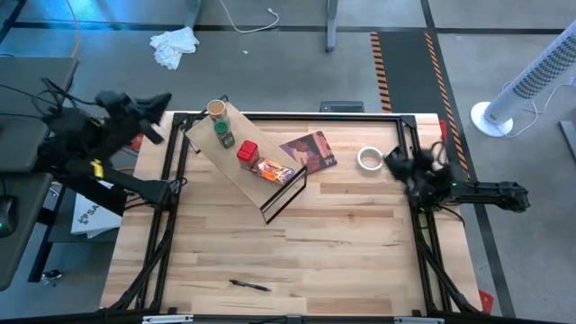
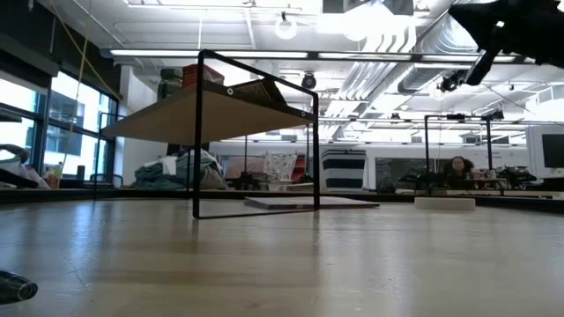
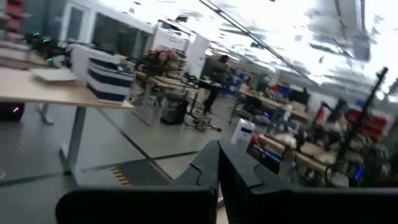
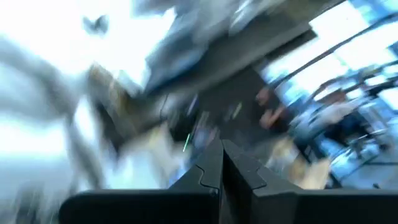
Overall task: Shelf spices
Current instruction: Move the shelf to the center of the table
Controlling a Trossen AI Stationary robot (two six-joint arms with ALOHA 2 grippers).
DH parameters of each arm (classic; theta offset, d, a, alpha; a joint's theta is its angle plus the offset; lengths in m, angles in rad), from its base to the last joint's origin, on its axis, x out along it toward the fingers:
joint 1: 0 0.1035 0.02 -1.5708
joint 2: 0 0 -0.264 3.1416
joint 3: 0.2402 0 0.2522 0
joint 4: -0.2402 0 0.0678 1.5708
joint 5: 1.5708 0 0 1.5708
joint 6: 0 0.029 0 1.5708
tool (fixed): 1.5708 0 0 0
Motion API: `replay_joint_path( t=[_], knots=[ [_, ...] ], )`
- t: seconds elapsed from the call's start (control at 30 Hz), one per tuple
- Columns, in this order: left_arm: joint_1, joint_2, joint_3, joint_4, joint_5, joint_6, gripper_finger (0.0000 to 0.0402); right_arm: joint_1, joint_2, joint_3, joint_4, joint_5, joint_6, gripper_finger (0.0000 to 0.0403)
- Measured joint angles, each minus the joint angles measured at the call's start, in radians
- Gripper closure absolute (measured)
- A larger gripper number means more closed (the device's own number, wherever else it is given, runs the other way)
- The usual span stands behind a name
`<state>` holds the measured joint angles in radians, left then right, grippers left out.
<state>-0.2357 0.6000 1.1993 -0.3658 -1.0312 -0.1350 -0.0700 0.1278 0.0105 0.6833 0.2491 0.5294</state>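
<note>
Shelf (image 1: 236,155) runs diagonally, far-left to near-right, spices (image 1: 247,153) aboard.

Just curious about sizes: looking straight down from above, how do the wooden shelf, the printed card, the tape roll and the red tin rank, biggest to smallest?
1. shelf
2. printed card
3. tape roll
4. red tin, close to the roll, so unsure.

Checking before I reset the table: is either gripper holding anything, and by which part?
Nothing is held: the left gripper and the right gripper are both shut empty.
</note>
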Motion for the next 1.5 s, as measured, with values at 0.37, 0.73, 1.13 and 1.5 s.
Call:
replay_joint_path(
  t=[0.37,0.73,1.13,1.5],
  knots=[
    [0.026,0.001,0.014,-0.540,0.054,-0.624,0.0401,0.001,0.378,0.296,-0.215,-0.111,0.406,0.0402],
    [0.158,0.036,0.095,-0.822,0.246,-0.776,0.0401,0.000,1.062,0.850,-0.587,-0.448,0.206,0.0402],
    [0.395,0.308,0.243,-1.203,0.478,-0.684,0.0401,-0.003,1.165,0.938,-0.763,-0.485,0.229,0.0402],
    [0.709,0.421,0.240,-1.089,0.634,-0.332,0.0401,0.050,1.188,0.937,-0.940,-0.233,0.256,0.0402]
  ],
)
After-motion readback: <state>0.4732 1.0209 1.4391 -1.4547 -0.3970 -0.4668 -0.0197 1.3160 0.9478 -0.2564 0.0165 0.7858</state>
